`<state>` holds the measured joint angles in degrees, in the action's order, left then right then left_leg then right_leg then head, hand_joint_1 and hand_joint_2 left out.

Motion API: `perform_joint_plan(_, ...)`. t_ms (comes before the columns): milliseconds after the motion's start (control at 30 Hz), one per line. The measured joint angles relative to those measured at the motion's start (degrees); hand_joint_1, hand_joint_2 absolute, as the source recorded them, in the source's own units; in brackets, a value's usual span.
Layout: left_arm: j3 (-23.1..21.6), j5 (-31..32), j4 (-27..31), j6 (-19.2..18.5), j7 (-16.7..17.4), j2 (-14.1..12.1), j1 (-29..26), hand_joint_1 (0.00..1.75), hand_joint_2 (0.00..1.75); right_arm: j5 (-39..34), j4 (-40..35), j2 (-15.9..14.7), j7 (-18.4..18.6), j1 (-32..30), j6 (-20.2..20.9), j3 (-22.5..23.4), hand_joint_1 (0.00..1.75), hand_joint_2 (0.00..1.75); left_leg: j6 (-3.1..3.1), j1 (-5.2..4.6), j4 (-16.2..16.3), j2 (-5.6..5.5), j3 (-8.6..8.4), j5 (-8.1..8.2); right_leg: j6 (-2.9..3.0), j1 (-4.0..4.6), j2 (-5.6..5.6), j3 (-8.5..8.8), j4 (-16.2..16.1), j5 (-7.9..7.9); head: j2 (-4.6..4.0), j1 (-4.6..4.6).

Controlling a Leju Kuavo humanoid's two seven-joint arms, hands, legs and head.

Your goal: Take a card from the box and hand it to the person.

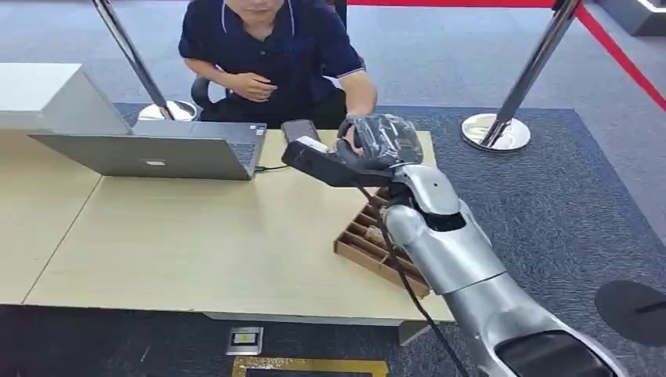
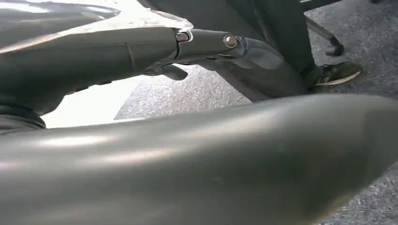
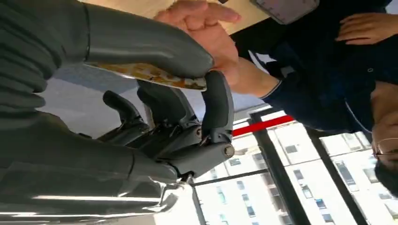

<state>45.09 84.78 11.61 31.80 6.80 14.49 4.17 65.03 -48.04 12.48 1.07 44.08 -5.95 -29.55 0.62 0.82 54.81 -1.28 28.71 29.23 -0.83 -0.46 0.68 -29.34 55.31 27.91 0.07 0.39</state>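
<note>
My right hand point(image 1: 382, 141) is raised over the far side of the table, just beyond the brown slotted card box point(image 1: 367, 242). In the right wrist view this hand point(image 3: 187, 117) pinches a thin card point(image 3: 155, 75) with a yellowish print between its thumb and a finger. The person's hand point(image 3: 206, 33) sits right at the card's far end and seems to touch it; in the head view that hand point(image 1: 355, 126) meets mine. The person point(image 1: 271, 47) sits behind the table. My left hand point(image 2: 202, 44) hangs low, a finger stretched out, with nothing in it.
A grey laptop point(image 1: 157, 153) stands open at the back left of the wooden table point(image 1: 196, 236). A dark phone point(image 1: 298, 128) lies beside the laptop. Stanchion bases point(image 1: 495, 132) stand on the carpet behind the table, right and left point(image 1: 169, 110).
</note>
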Motion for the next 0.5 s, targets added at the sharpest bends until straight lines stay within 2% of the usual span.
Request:
perform_joint_plan(267, -0.02, -0.13, -0.02, 0.00, 0.33, 0.00, 0.04, 0.00, 0.00, 0.81, 10.51, 3.34, 1.27, 6.33, -1.14, -0.02, 1.43, 1.75, 0.00, 0.00, 0.00, 0.00, -0.01, 0.00, 0.00, 0.00, 0.00, 0.00, -0.01, 0.00, 0.00, -0.02)
perform_joint_plan(500, -0.02, -0.09, -0.07, 0.00, 0.20, 0.00, 0.03, 0.00, 0.00, 0.98, 16.94, 4.76, 1.66, 7.99, -1.33, -0.02, 1.33, 1.75, 0.00, 0.00, 0.00, 0.00, 0.00, 0.00, 0.00, 0.00, 0.00, 0.00, -0.02, 0.00, 0.00, -0.02)
